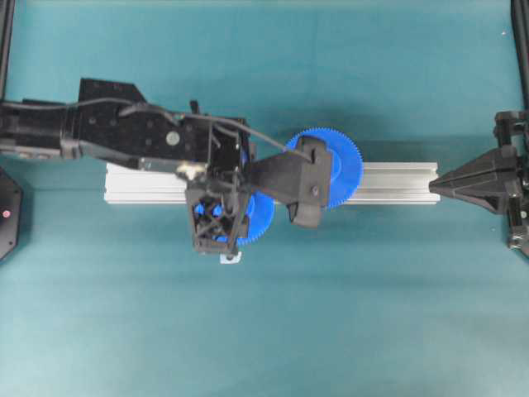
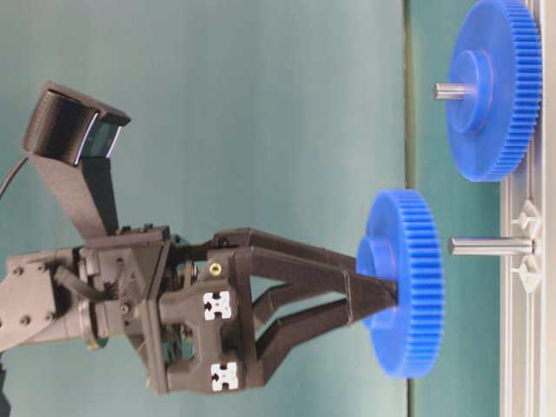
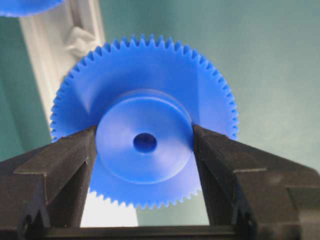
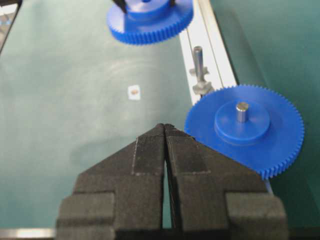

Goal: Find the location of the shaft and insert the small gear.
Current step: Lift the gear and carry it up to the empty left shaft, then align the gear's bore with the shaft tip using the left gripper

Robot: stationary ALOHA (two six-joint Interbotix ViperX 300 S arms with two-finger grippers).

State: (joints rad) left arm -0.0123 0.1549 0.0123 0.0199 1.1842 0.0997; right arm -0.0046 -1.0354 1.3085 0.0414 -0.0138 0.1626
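My left pincer [image 3: 145, 150] grips the small gear [image 3: 145, 135] by its raised hub, one finger [image 3: 65, 170] pressed against each side, the dark centre hole facing my wrist camera. I hold the gear off the table [image 1: 331, 314], just beside the aluminium rail [image 1: 397, 182] that runs along the table's middle. The shaft [image 2: 491, 246] stands out from the rail, its tip near the gear's far face and apart from it. Farther along the rail sits the big gear [image 4: 245, 127] with its grey pin. My right pincer [image 4: 165, 131] hangs to the right of the big gear, fingers closed together on nothing.
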